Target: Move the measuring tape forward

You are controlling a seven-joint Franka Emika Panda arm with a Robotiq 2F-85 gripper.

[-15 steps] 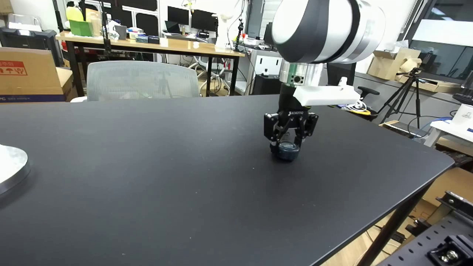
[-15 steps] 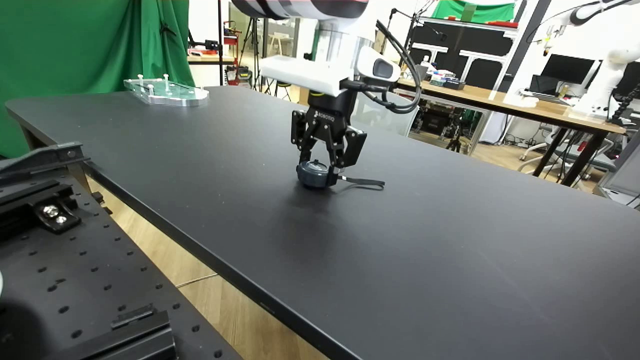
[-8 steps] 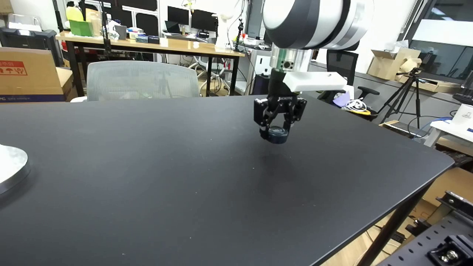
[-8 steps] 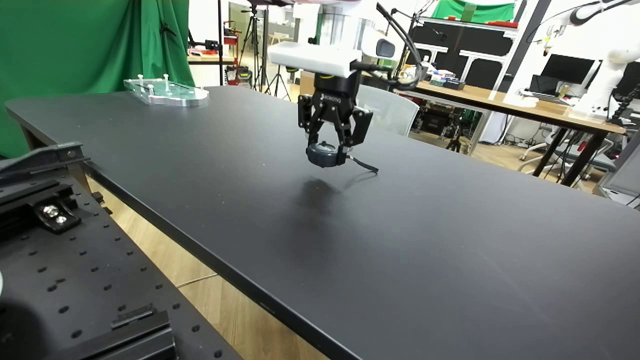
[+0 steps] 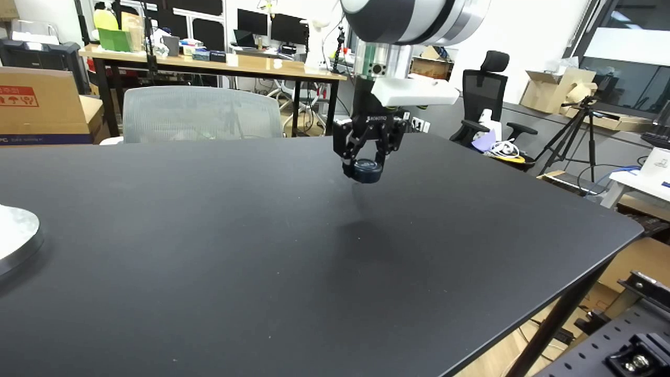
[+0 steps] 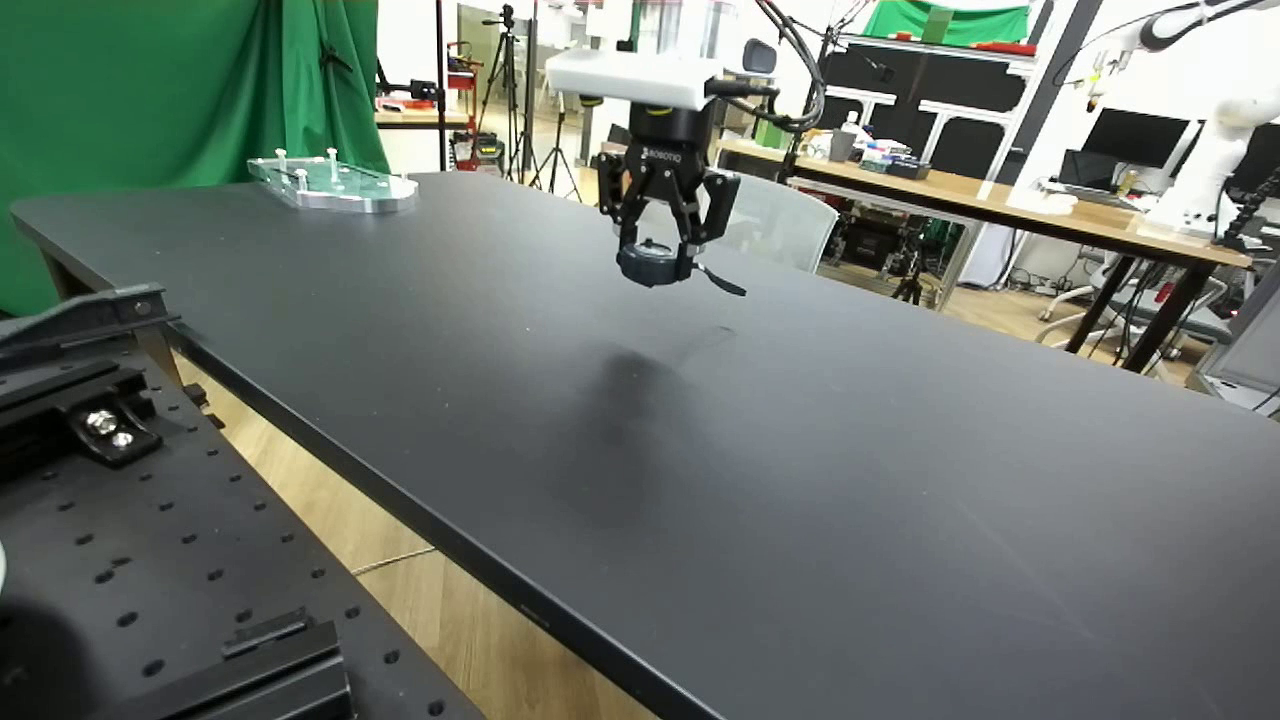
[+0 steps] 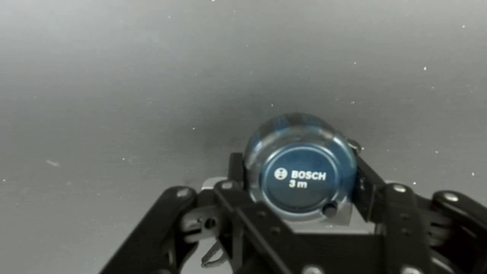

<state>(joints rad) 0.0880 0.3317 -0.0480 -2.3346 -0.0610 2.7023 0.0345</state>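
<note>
The measuring tape is a squat round dark blue case with a lighter blue face. It shows in both exterior views (image 5: 367, 173) (image 6: 650, 266) and in the wrist view (image 7: 300, 179), where its face reads "BOSCH 3 m". My gripper (image 5: 365, 166) is shut on it, also in an exterior view (image 6: 657, 256). In the wrist view my gripper (image 7: 299, 171) has one finger on each side of the case. The tape is held level above the black table, with its shadow apart below. Its black wrist strap (image 6: 722, 283) hangs free at one side.
The black table (image 5: 251, 251) spreads below. A white round plate (image 5: 18, 235) lies at its left edge in an exterior view. A clear slab with white posts (image 6: 335, 190) sits at the far end. A grey mesh chair (image 5: 201, 112) stands behind. A perforated black base plate (image 6: 200, 560) adjoins the table.
One second ago the tape was at the table surface between my fingers. It has risen well above the table with the gripper, shifting left in an exterior view. The strap has lifted off the table.
</note>
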